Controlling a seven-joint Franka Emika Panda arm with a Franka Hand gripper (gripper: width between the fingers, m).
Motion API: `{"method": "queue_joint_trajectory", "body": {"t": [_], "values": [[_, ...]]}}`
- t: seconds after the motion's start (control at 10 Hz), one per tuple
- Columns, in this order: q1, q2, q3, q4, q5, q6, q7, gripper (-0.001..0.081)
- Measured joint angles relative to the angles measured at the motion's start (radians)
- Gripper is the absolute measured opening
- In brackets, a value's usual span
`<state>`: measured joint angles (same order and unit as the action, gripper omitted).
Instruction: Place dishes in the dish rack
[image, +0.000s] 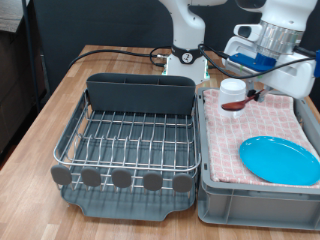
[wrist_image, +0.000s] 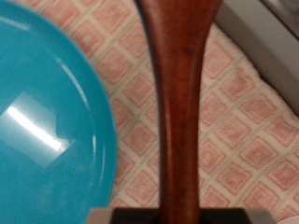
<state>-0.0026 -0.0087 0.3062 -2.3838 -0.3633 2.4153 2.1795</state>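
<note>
1. Nearest us, the silver wire grid dish rack (image: 128, 140) sits on its dark grey plastic tray, with the tall dark grey trough (image: 140, 93) along its far edge, and nothing lies on the wires.
2. At the exterior view's right, the grey bin (image: 255, 195) holds the pink checkered cloth (image: 255, 135).
3. The round light-blue plate (image: 279, 159) lies flat on that cloth, at the near end.
4. The small white cup (image: 232, 94) stands at the far end.
5. Up there the gripper (image: 262, 68) hovers just beside the cup.
6. The reddish-brown wooden spoon (wrist_image: 180, 103) runs straight out from the hand in the wrist view, above cloth, plate alongside.
7. Its fingers are pinching the spoon.
</note>
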Motion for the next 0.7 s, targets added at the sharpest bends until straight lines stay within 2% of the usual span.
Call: {"method": "queue_joint_trajectory", "body": {"t": [0.3,0.5,0.7], "values": [[-0.012,-0.089,-0.041,-0.084,0.015,-0.022,0.144,0.0081],[-0.016,-0.153,-0.069,-0.122,0.066,-0.08,0.224,0.0081],[-0.017,-0.226,-0.093,-0.172,0.104,-0.098,0.281,0.0081]]}}
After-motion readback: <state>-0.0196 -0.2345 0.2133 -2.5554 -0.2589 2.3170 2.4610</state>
